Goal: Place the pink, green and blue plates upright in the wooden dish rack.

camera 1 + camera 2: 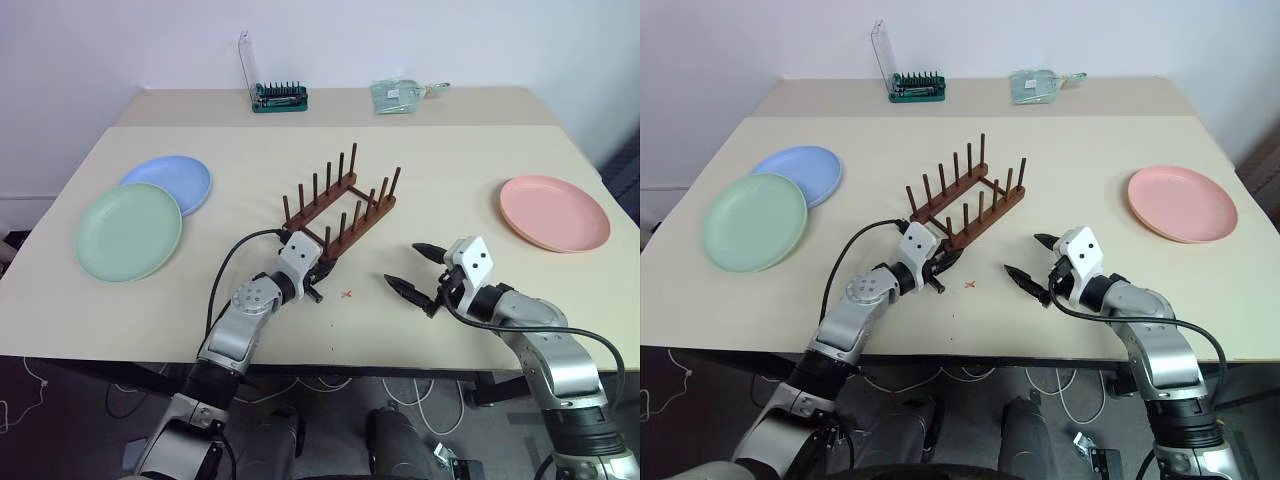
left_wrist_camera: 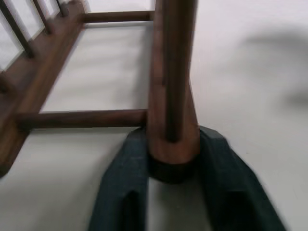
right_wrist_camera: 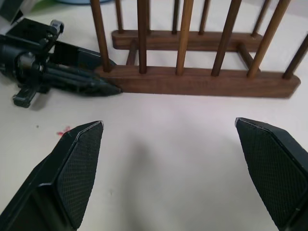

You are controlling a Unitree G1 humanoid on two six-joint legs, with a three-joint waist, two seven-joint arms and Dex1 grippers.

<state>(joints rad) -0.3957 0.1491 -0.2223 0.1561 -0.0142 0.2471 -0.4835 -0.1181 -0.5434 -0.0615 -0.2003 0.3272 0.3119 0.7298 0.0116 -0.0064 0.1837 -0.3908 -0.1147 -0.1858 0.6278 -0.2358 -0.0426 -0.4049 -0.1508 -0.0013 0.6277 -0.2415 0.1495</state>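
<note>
1. My left gripper reaches to the near end of the wooden dish rack, at the middle of the cream table; in the left wrist view its two black fingers clasp the end of one base rail from either side, though the blur there leaves me unsure how firm the hold is.

2. My right gripper hovers low over the table just right of the rack's near end, fingers spread wide and holding nothing; the right wrist view has its two pads well apart, with bare tabletop between them and the rack's pegs ahead.

3. The rack stands at a slant across the table, its two rows of upright pegs running from near me away and to the right. Every slot is empty.

4. The green plate lies flat near the table's left edge, with the blue plate just behind it; the green rim overlaps the blue one's near edge.

5. The pink plate lies flat by itself near the right edge, well apart from the rack and from my right gripper.

6. A small red mark shows on the table between my two grippers.

7. At the far edge sit a green tool holder with its clear lid raised, and a clear packet to its right.
</note>
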